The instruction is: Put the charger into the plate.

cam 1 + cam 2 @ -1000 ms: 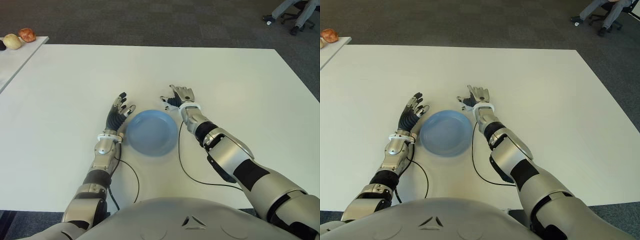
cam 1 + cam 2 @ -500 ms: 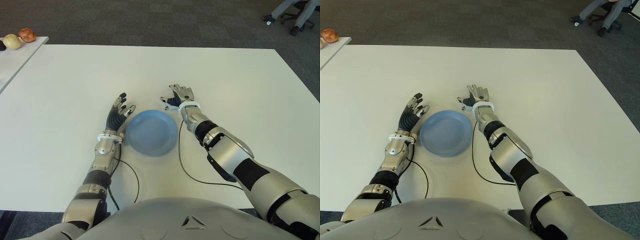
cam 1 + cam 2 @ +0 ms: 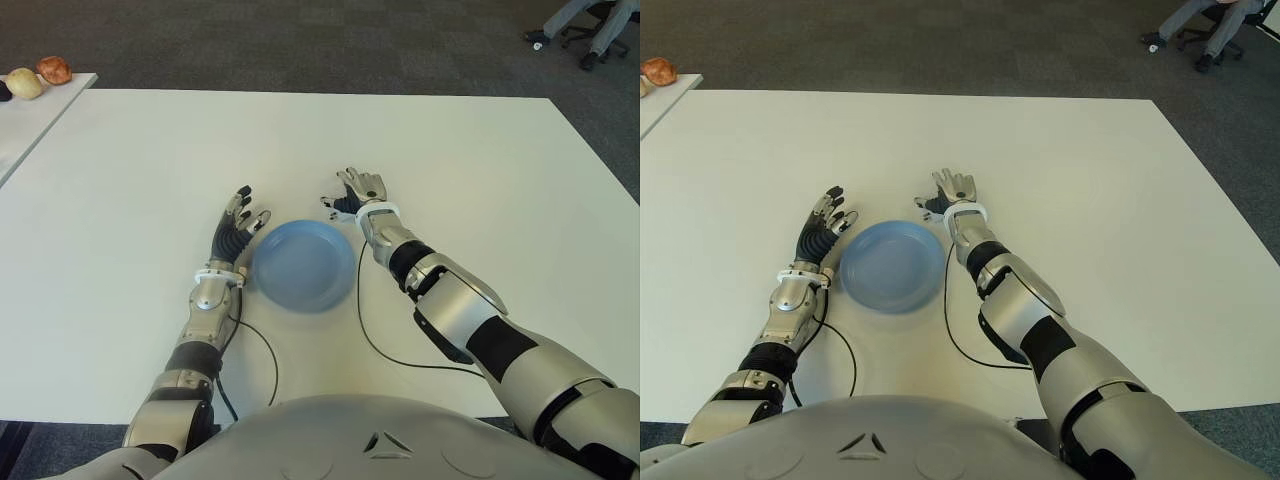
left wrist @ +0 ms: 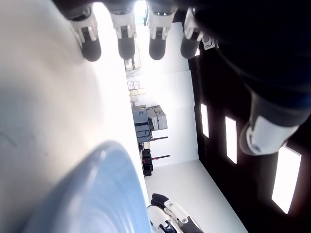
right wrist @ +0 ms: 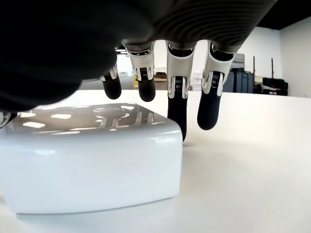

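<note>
The white block-shaped charger (image 5: 92, 165) lies on the white table (image 3: 470, 160) just beyond the far right rim of the round blue plate (image 3: 300, 268). My right hand (image 3: 356, 192) hovers low over it, palm down. Its fingers (image 5: 176, 97) hang curved past the charger's far edge without clamping it. From the head the hand hides almost the whole charger. My left hand (image 3: 238, 224) shows flat and spread beside the plate's left rim, holding nothing. Nothing lies in the plate.
Thin black cables (image 3: 372, 345) trail from both wrists over the table toward me. A second table (image 3: 30, 110) at the far left carries round fruit (image 3: 40, 72). An office chair (image 3: 592, 28) and a person's legs stand on the carpet at the back right.
My right hand has shifted very slightly over the charger and its fingers have opened a little more. The plate and the left hand have not moved.
</note>
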